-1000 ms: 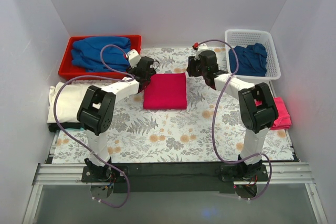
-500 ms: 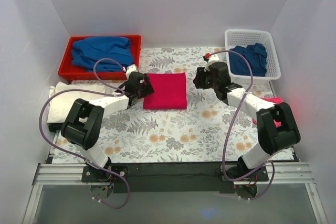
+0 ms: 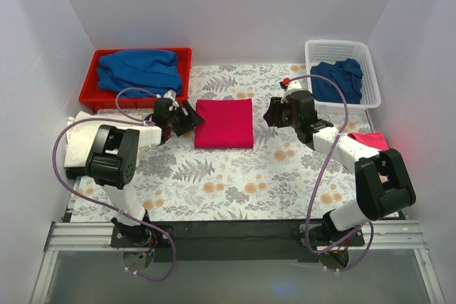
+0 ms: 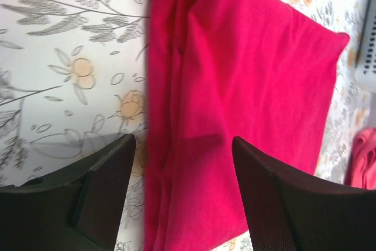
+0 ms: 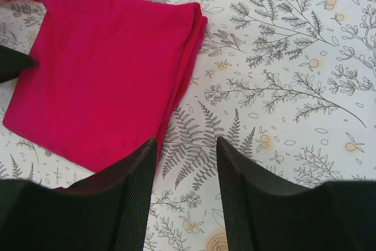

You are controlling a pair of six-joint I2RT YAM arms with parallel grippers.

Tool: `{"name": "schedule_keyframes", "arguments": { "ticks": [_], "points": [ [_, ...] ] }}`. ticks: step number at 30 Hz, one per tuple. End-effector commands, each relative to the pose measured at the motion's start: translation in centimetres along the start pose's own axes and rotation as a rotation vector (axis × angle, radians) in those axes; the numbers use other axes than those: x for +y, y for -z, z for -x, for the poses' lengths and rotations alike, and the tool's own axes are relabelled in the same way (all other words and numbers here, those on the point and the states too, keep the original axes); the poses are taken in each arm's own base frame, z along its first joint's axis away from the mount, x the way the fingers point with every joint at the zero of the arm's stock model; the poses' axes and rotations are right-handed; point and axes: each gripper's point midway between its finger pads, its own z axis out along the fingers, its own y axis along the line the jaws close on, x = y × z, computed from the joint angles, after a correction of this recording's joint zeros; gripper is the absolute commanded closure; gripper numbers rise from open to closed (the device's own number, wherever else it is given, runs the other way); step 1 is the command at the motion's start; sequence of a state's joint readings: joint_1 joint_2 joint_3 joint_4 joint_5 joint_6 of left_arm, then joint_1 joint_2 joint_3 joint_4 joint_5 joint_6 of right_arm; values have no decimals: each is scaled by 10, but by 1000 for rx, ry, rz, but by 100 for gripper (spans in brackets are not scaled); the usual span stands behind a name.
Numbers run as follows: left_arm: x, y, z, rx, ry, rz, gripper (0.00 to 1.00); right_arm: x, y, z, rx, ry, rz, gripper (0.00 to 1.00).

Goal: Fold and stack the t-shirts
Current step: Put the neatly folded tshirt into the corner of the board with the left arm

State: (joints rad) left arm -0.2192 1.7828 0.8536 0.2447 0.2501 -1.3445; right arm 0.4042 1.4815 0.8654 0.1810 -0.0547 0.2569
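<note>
**A:** Which step is the robot working on?

**B:** It appears to be finishing the fold. The crimson shirt [image 3: 224, 123] is lying as a neat rectangle on the far middle of the counter [image 3: 235, 176], and neither arm is holding it.

**A:** What are the claws doing?

**B:** The left claw [image 3: 184, 117] is hanging with its jaws spread at the shirt's left edge. The left wrist view is showing that edge running between the two fingers, though whether they are touching cloth is not clear. The right claw [image 3: 273, 113] is also gaping and empty, over bare print just right of the shirt.

**A:** And next?

**B:** Probably stacking. That is calling for a grip on the thick folded edge, so the layers are lifting together, then a carry to a pile. The cream shirt [image 3: 82, 140] lying at the counter's left edge looks a likely spot, but that is a guess.

**A:** What is differing from a second ago?

**B:** Then both claws were sitting at the shirt's far corners. Now they are drawing back toward the counter's near side and both elbows are swinging outward. The shirt itself is not shifting.
</note>
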Motion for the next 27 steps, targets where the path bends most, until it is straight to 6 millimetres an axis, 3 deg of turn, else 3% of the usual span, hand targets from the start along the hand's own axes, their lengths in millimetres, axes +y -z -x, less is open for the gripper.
{"name": "schedule_keyframes", "arguments": {
  "ticks": [1,8,14,18,19,21,22,27],
  "points": [
    [-8,-1,-20,122,22,-78,34,3,4,10,-44,-15,4,50],
    [-5,-8,-37,210,67,-113,35,0,3,7,-39,-24,-12,50],
    [17,-13,-47,241,94,-9,41,2,-1,1,-18,-33,1,51],
    [24,-16,-58,281,111,10,60,2,-3,-1,-10,-44,6,52],
    [25,-17,-59,286,114,15,74,2,-3,-1,-10,-46,6,52],
    [27,-19,-61,301,115,16,87,1,-2,-2,-10,-47,1,52],
    [28,-19,-63,307,117,24,99,2,-2,-1,-12,-46,1,52],
    [34,-19,-47,259,85,93,100,3,1,0,-19,-43,8,53]
  ]
}}
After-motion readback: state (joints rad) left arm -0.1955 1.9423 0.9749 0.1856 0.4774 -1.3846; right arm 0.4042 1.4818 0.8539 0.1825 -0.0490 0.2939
